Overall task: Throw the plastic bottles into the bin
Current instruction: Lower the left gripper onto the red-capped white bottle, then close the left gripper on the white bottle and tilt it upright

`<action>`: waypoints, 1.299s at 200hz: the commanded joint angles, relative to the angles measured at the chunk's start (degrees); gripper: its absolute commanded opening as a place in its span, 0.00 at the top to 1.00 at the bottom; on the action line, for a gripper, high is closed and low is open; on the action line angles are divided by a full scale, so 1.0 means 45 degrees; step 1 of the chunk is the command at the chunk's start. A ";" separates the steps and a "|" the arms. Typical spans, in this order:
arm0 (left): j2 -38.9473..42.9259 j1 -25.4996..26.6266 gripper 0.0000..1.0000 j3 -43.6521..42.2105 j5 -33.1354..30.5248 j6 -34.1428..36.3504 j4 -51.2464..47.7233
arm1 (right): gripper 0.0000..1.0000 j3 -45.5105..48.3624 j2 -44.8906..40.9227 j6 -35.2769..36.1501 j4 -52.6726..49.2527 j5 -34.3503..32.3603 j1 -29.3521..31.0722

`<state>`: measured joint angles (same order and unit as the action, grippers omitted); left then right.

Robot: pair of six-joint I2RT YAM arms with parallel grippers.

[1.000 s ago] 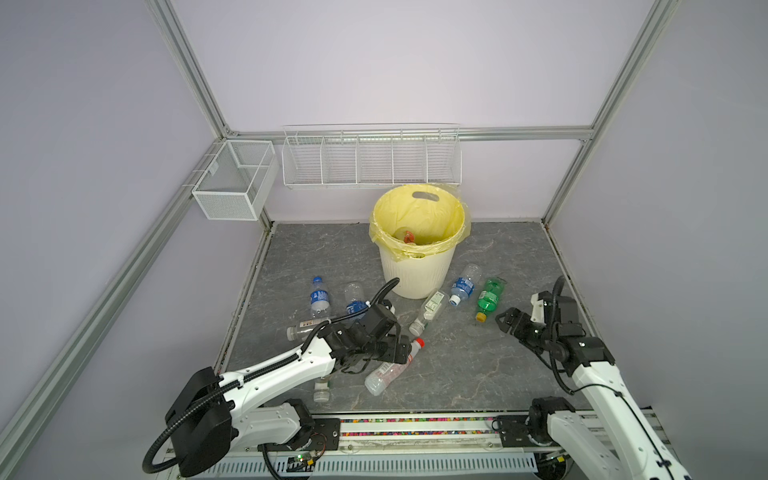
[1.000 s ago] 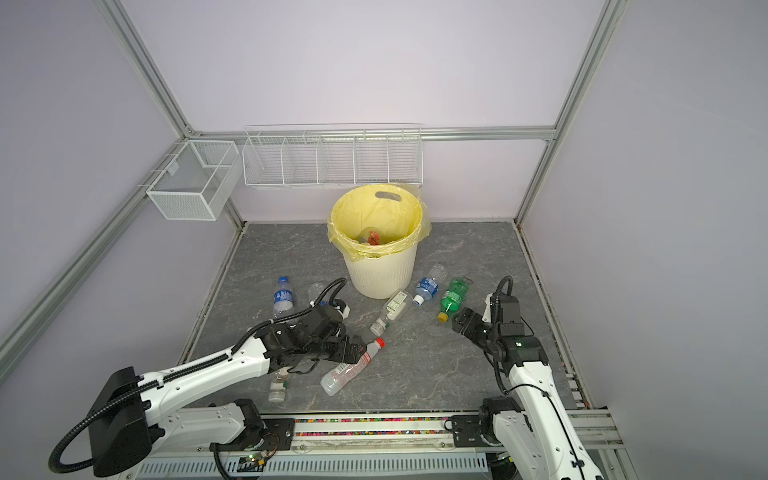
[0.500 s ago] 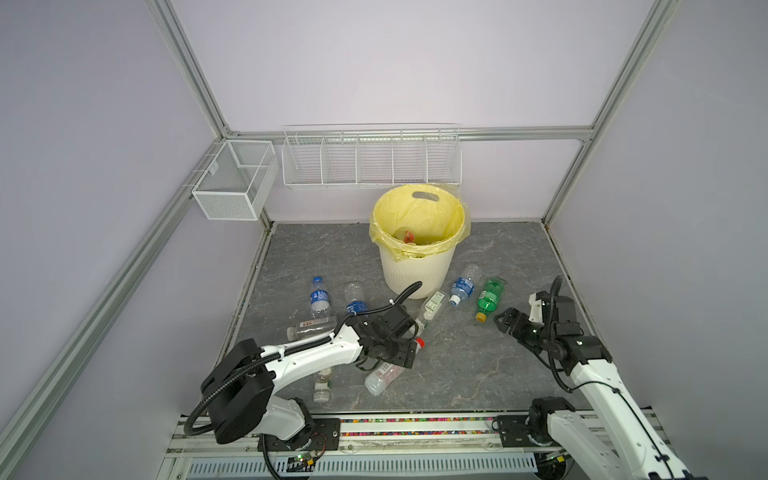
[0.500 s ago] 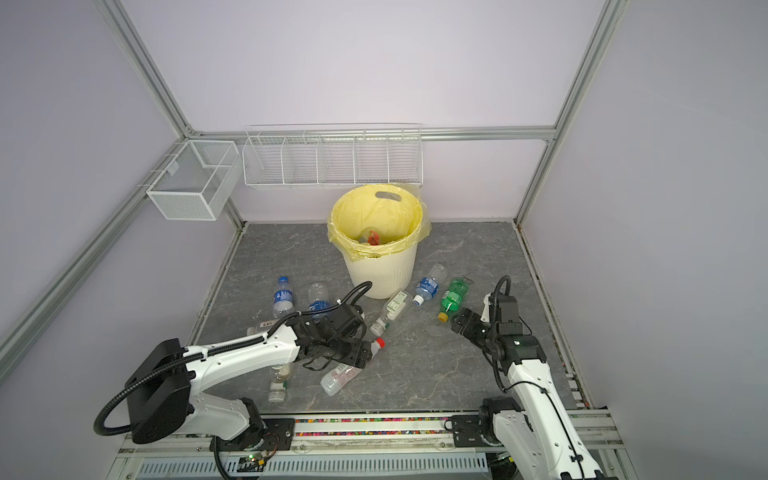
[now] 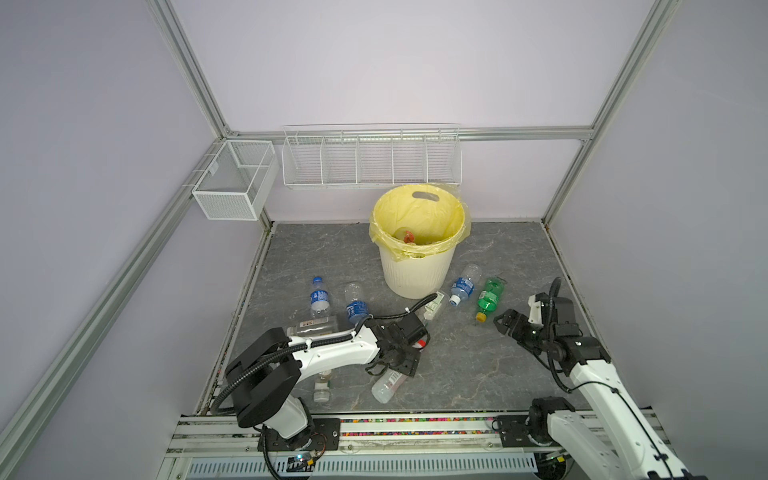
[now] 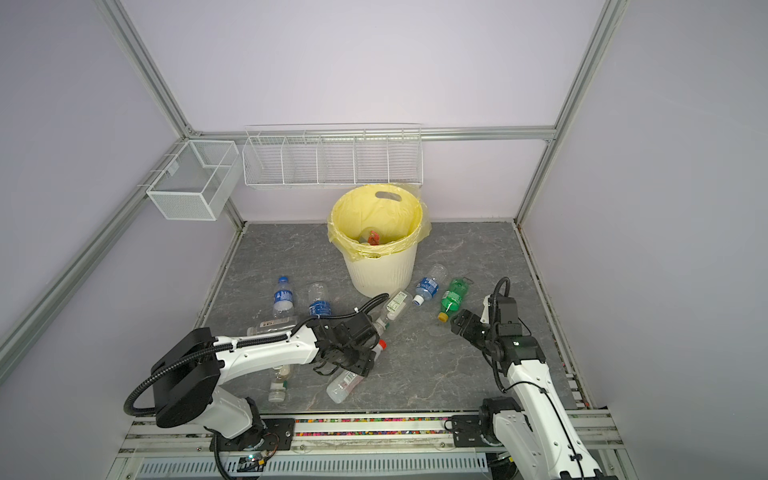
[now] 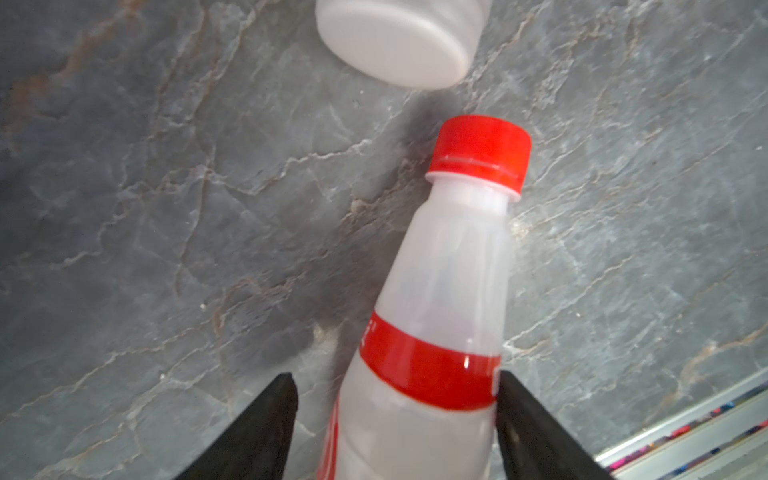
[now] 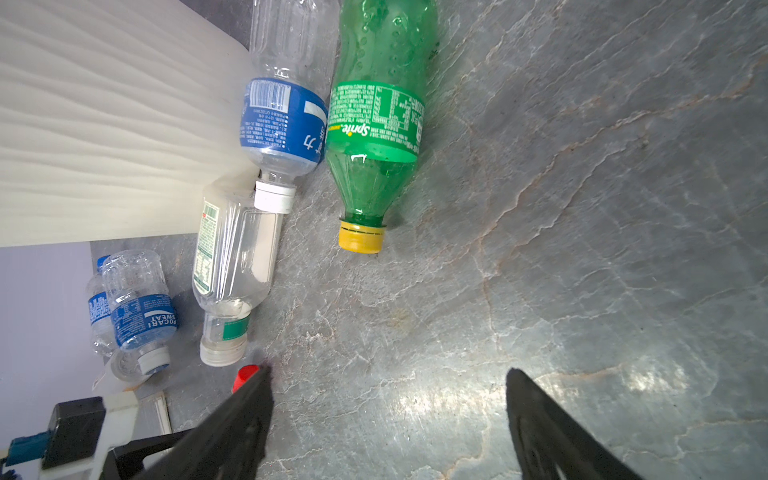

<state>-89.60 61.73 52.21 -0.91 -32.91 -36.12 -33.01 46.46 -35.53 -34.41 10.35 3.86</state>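
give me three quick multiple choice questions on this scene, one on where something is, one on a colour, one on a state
1. Where does the green bottle lie relative to the bin?
A) inside it
B) on the floor to its right, next to a blue-label bottle
C) balanced on its rim

2. What colour is the cap of the cloudy bottle that the left claw straddles?
A) red
B) yellow
C) blue

3. What state is the right claw in?
A) shut on the green bottle
B) open, holding nothing
C) shut on a loose cap

Answers:
1 B, both top views show it lying on the grey floor right of the bin.
2 A, the left wrist view shows a red cap.
3 B, the right wrist view shows its jaws wide apart over bare floor.
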 commanded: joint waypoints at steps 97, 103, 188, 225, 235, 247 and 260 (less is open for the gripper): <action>-0.0010 0.0031 0.43 0.0261 -0.0549 0.0279 -0.0524 | 0.11 0.0286 -0.0114 0.0122 0.0198 0.0140 0.0073; 0.0008 0.0031 0.44 0.0255 -0.0557 0.0280 -0.0548 | 0.11 0.0277 -0.0124 0.0122 0.0187 0.0142 0.0085; 0.1277 0.0031 0.45 0.0373 -0.0429 0.0223 -0.1133 | 0.11 0.0305 -0.0402 0.0094 0.0051 0.0142 0.0091; 0.1891 0.0031 0.44 0.0482 -0.0490 -0.0005 -0.1237 | 0.11 0.0359 -0.0532 0.0037 0.0044 0.0140 0.0083; 0.1998 0.0031 0.45 0.0537 -0.0492 -0.0048 -0.1271 | 0.11 0.0364 -0.0552 0.0025 0.0031 0.0134 0.0099; 0.2082 0.0021 0.45 0.0579 -0.0447 -0.0114 -0.1268 | 0.11 0.0383 -0.0596 0.0038 0.0032 0.0107 0.0089; 0.2120 0.0012 0.45 0.0543 -0.0403 -0.0100 -0.1204 | 0.11 0.0384 -0.0594 0.0026 0.0017 0.0059 0.0089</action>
<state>-81.17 61.78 52.93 -2.13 -32.51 -40.47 -32.18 44.47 -35.57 -34.41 10.35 3.90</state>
